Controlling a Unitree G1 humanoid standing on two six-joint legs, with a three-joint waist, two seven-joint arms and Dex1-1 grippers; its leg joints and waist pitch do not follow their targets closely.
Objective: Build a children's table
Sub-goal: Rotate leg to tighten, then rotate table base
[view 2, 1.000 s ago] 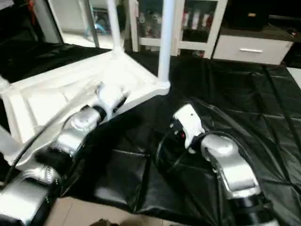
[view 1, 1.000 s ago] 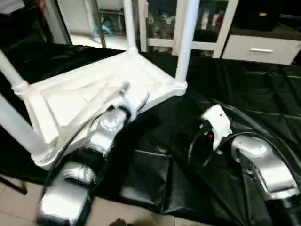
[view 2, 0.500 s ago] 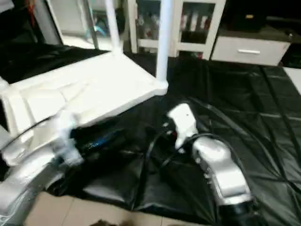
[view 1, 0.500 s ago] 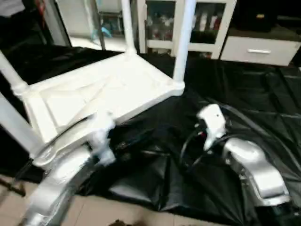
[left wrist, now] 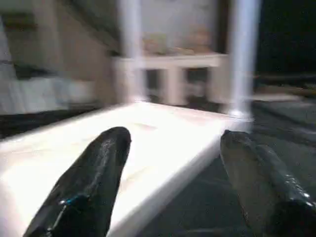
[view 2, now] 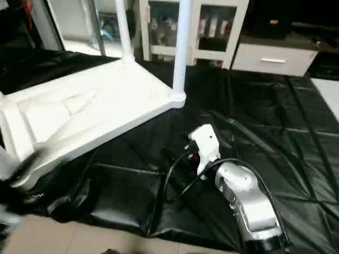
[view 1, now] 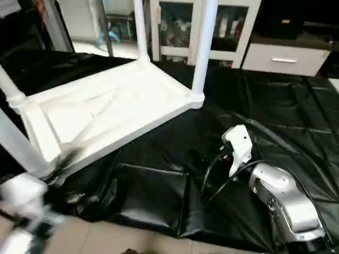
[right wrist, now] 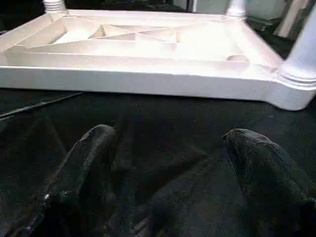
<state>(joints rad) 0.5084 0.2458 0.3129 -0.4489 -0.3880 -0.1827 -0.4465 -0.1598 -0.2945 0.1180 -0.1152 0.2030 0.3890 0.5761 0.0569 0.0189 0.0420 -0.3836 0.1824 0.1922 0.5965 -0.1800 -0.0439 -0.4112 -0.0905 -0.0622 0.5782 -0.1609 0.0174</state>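
Note:
The children's table lies upside down on a black sheet, its white ribbed tabletop [view 1: 106, 114] facing up. Legs stand upright in its corners: one at the far corner [view 1: 141, 29], one at the right corner [view 1: 204, 50], others at the left [view 1: 9, 87] and near left [view 1: 18, 151]. My left arm [view 1: 21, 203] is a blur at the lower left, off the tabletop. My left gripper [left wrist: 175, 136] is open with nothing between its fingers, the tabletop edge beyond them. My right gripper [right wrist: 170, 136] is open low over the sheet, facing the tabletop's [right wrist: 148, 49] side; its wrist [view 1: 237, 148] sits right of the table.
The black sheet [view 1: 275, 116] is creased and stretches to the right. A white glass-door cabinet [view 1: 175, 26] and a white drawer unit [view 1: 286, 58] stand behind. Pale floor tiles [view 1: 106, 238] run along the sheet's near edge.
My left arm has pulled away from the tabletop's near side toward the lower left, and its fingers have spread apart. The right arm has barely moved; the view shifted a little.

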